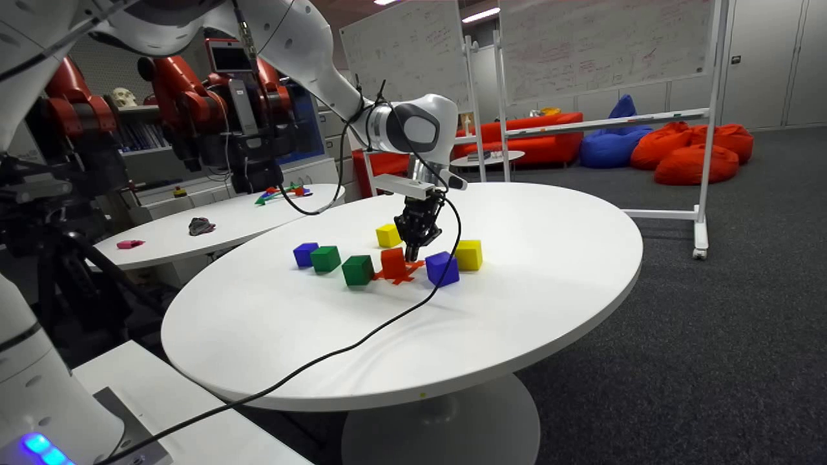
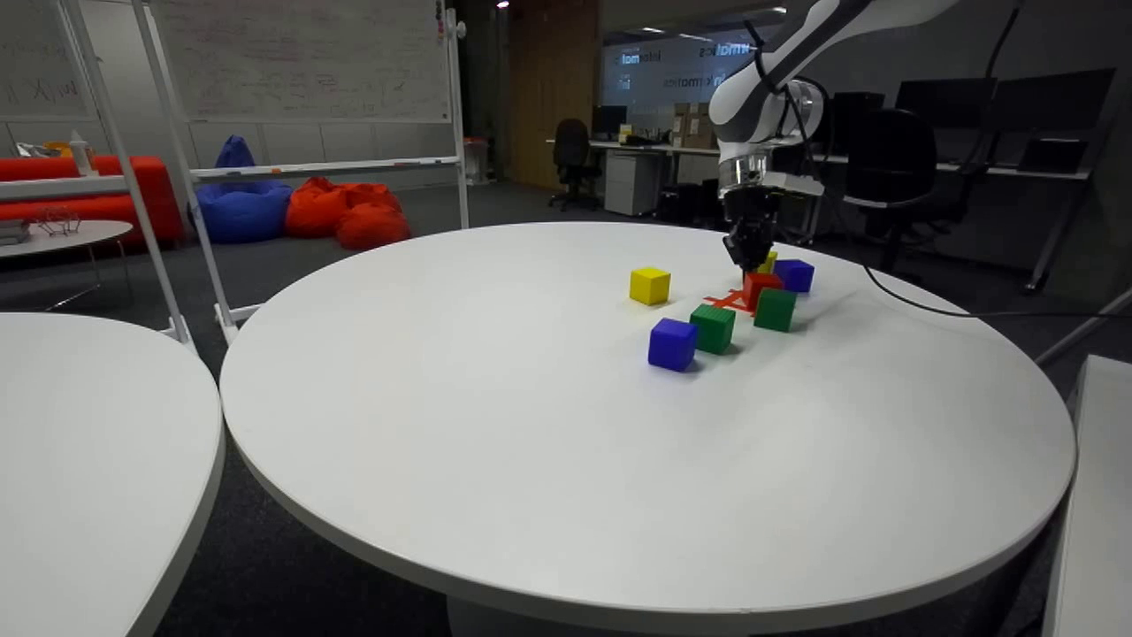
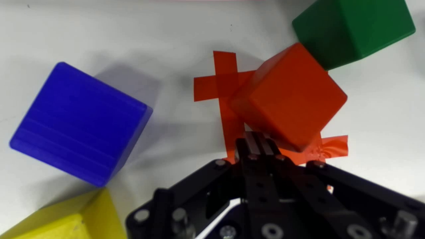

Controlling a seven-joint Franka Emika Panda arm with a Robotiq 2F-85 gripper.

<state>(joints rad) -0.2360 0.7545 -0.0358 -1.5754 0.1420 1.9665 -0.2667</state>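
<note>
In the wrist view my gripper (image 3: 258,141) is shut, its finger pads together with nothing between them. Its tips are low over the table, right beside a red cube (image 3: 297,99); whether they touch it I cannot tell. That cube sits partly on crossed strips of red tape (image 3: 226,83), close against a green cube (image 3: 372,26). A blue cube (image 3: 79,122) and a yellow cube (image 3: 66,222) lie to the left there. Both exterior views show the gripper (image 1: 411,253) (image 2: 750,264) pointing down behind the red cube (image 1: 391,263) (image 2: 761,288).
A second green cube (image 1: 325,259) and a second blue cube (image 1: 305,254) stand side by side on the round white table (image 2: 495,478). Another yellow cube (image 2: 650,286) stands apart. A black cable (image 1: 362,345) hangs from the arm and runs across the table. A second table (image 1: 226,226) adjoins.
</note>
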